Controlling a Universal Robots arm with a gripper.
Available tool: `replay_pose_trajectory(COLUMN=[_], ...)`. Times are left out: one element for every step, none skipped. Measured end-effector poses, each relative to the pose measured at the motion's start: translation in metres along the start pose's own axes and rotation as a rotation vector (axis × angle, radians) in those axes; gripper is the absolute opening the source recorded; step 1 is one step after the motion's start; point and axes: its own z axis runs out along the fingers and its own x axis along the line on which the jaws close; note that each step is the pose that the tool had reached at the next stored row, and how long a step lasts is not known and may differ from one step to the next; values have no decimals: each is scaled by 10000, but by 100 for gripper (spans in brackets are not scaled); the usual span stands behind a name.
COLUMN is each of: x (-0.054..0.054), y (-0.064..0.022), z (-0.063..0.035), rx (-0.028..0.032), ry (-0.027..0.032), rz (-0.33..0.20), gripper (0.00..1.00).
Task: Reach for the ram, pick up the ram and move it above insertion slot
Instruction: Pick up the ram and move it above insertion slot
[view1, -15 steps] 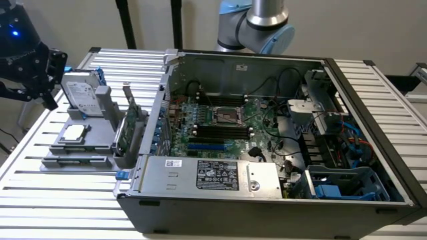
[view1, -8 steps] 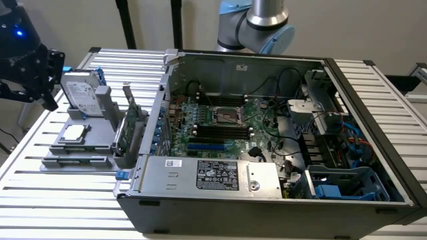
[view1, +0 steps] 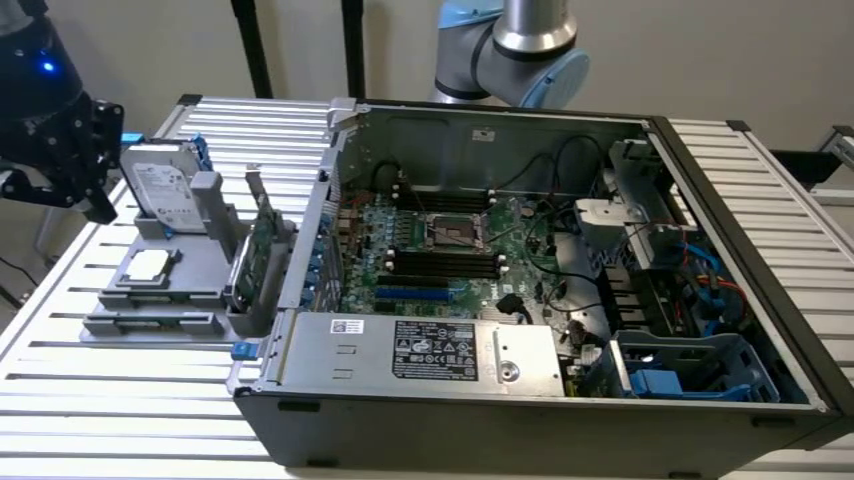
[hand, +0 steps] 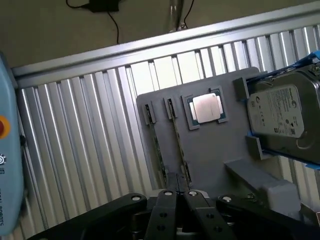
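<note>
1. Gripper (hand: 178, 192) fingers sit pressed nearly together, pinching nothing.
2. Beyond the fingertips, the ram (hand: 178, 142) stands on edge in the grey holder (hand: 215, 150), in line with the gripper and apart from it.
3. A second green board (hand: 156, 145) stands just beside the ram; the processor chip (hand: 205, 108) and hard drive (hand: 282, 117) lie on its other side.

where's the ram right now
On the exterior view's left, the ram stands on edge in the grey holder, in front of the processor.
</note>
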Motion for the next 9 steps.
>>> replay_pose_trajectory(x=[0,0,0,0,0,0,0,0,0], y=[0,0,0,0,0,-1,-1,-1,-1], z=[3,5,8,11,14,17,20,22,26], rx=[1,3,4,6,7,10,12,16,22], ry=[6,12,17,23,28,34,39,44,48], rz=[-179,-359,-540,-718,-898,-1094,-1274,-1454,-1639], gripper=[11,11,11,11,11,11,11,11,11])
